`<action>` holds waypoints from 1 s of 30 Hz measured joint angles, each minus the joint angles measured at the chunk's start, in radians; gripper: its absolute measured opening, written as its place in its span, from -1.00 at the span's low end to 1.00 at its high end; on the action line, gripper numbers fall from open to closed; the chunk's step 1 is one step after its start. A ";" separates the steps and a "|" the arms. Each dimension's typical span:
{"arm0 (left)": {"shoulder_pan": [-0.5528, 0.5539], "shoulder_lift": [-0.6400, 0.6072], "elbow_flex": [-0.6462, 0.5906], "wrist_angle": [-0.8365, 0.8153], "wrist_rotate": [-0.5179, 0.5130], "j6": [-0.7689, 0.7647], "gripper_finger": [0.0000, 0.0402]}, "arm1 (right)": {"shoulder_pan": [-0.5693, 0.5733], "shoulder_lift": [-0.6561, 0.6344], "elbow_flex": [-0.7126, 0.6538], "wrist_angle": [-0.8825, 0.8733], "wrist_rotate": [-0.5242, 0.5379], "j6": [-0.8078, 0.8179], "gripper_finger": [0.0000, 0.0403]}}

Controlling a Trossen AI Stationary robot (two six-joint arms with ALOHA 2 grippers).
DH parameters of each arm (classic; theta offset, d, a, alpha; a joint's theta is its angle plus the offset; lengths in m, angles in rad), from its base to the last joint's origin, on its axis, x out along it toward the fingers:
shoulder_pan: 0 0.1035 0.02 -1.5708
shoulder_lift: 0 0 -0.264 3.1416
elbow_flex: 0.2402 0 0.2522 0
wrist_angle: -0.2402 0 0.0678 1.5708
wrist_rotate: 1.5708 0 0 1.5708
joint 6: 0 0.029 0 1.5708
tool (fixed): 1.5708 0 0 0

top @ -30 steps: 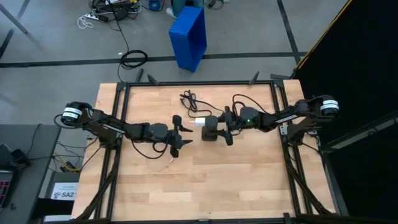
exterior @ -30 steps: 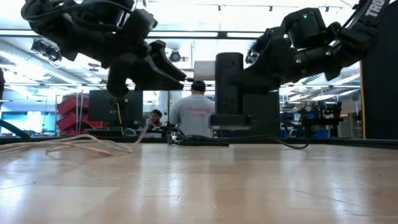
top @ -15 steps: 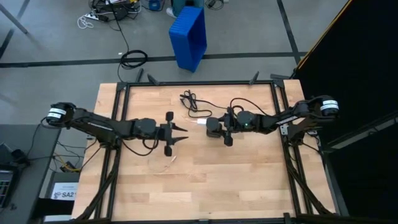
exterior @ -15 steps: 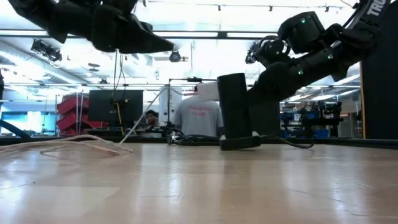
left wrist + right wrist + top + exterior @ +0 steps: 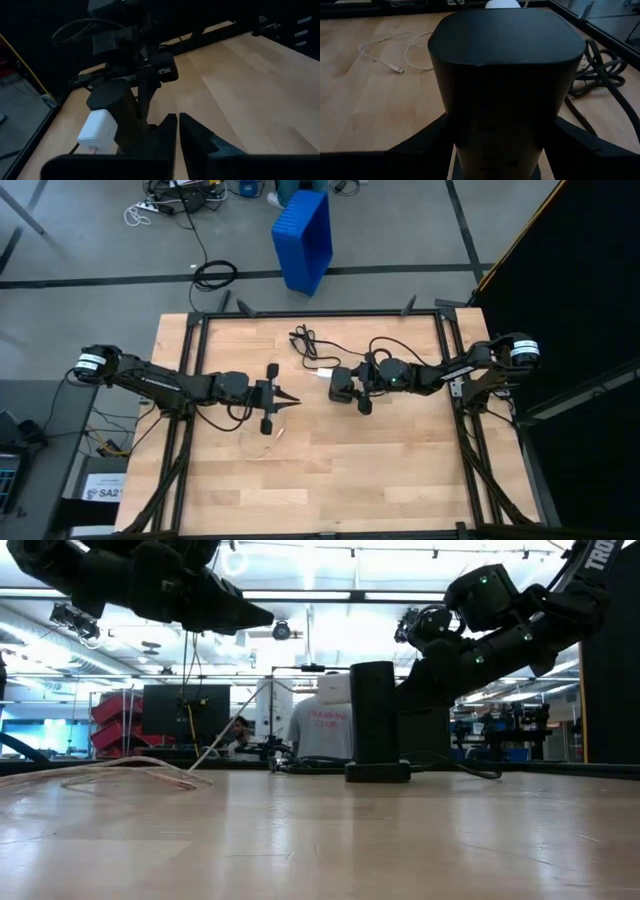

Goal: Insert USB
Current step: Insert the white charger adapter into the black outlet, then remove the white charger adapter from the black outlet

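Note:
A black power tower (image 5: 343, 387) (image 5: 372, 715) stands upright on the wooden table, held between the fingers of my right gripper (image 5: 345, 389) (image 5: 502, 135). A white charger (image 5: 322, 374) (image 5: 97, 131) sticks out of the tower's side toward my left arm. The thin white USB cable (image 5: 395, 62) (image 5: 270, 435) runs from the charger down to the table, its plug end (image 5: 399, 70) free. My left gripper (image 5: 290, 398) (image 5: 177, 132) hovers shut above the table, left of the tower, pointing at it. Nothing shows between its fingers. My right gripper has the tower's two opposite side walls (image 5: 457, 130) between its fingers (image 5: 420, 145), on the upper part of the body. The fingers come from the table's right, slanting slightly down. The tower is upright with its base (image 5: 378, 772) flat on the table.
A black cord (image 5: 305, 340) (image 5: 600, 70) coils on the table behind the tower, toward the far edge. A blue bin (image 5: 303, 240) stands on the floor beyond the table. A person (image 5: 325, 725) shows in the room behind. Bare wood lies toward the near edge.
My left gripper has shut, rolled about its own axis and risen a little, drawing back slightly toward the table's left. My right gripper has lowered the tower. It hung clear of the table, then touched down tilted, and now stands flat on its base.

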 joint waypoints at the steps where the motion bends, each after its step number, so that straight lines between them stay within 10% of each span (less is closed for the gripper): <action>1: 0.000 0.000 -0.008 0.012 -0.003 0.000 -0.99 | 0.000 0.000 -0.001 -0.001 0.001 -0.003 0.36; 8: 0.000 0.000 -0.015 0.023 -0.008 0.000 -1.00 | -0.001 0.003 -0.003 0.002 0.021 0.033 0.94; 17: 0.000 0.000 -0.015 -0.028 -0.045 0.002 -1.00 | -0.002 -0.040 -0.003 -0.063 0.017 0.041 0.83; 30: 0.011 -0.077 -0.015 -0.150 -0.091 0.005 -1.00 | 0.042 -0.469 -0.003 -0.515 0.068 0.062 0.59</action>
